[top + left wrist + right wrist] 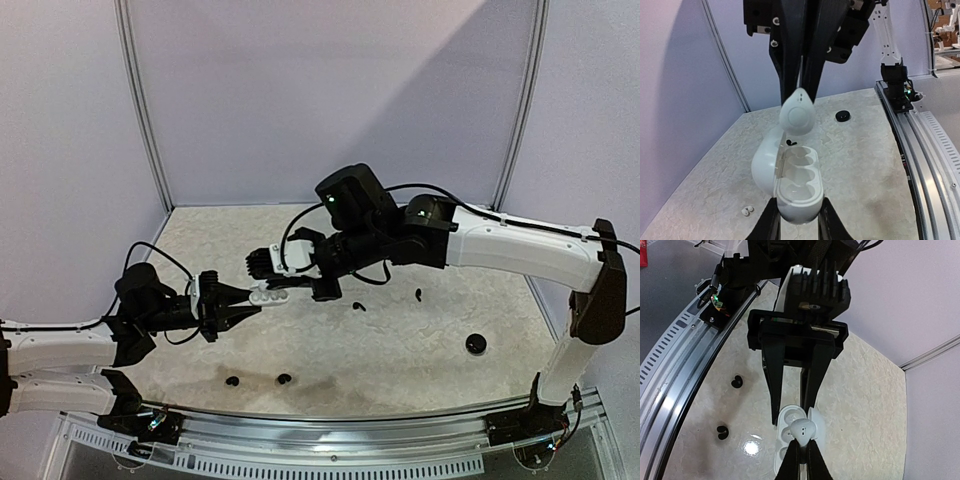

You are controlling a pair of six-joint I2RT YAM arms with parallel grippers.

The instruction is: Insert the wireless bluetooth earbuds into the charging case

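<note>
While the right gripper (801, 456), pinched tight on a white earbud (803, 428) by the stem, hangs it just over the open charging case (797, 185), clamped mid-air by the left gripper (238, 305) above the left half of the table (430, 345), misalign w/ its well could drop it.

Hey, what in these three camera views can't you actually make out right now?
- Left wrist view: stem of the white earbud, hidden inside the right gripper.
- Right wrist view: near end of the charging case, cut off by the bottom edge and partly covered by the earbud.
- Left wrist view: two white specks, too small to identify.
- Top view: black round object, too small to name.
</note>
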